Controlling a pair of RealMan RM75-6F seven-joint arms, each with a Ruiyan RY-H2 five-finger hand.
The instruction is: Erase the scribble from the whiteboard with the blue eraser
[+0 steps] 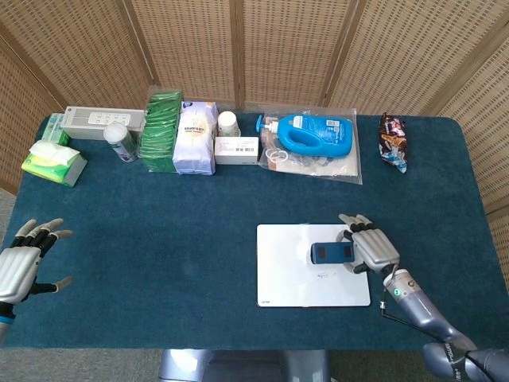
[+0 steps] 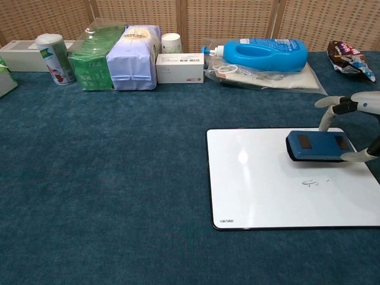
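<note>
A white whiteboard (image 1: pixel 290 278) (image 2: pixel 261 196) lies flat on the blue table at front right. Just above its far right part hovers the blue eraser (image 1: pixel 331 253) (image 2: pixel 316 145), gripped by my right hand (image 1: pixel 369 249) (image 2: pixel 356 127) between thumb and fingers. A small faint scribble (image 1: pixel 322 275) (image 2: pixel 313 183) shows on the board just nearer than the eraser, uncovered. My left hand (image 1: pixel 22 263) hovers at the table's front left edge, fingers spread, holding nothing; the chest view does not show it.
Along the back stand a tissue pack (image 1: pixel 53 161), a grey box (image 1: pixel 103 121), a can (image 1: pixel 120 142), green and white bags (image 1: pixel 179 135), a small box (image 1: pixel 236 149), a blue detergent bottle (image 1: pixel 316 134) on plastic, and a snack bag (image 1: pixel 394 141).
</note>
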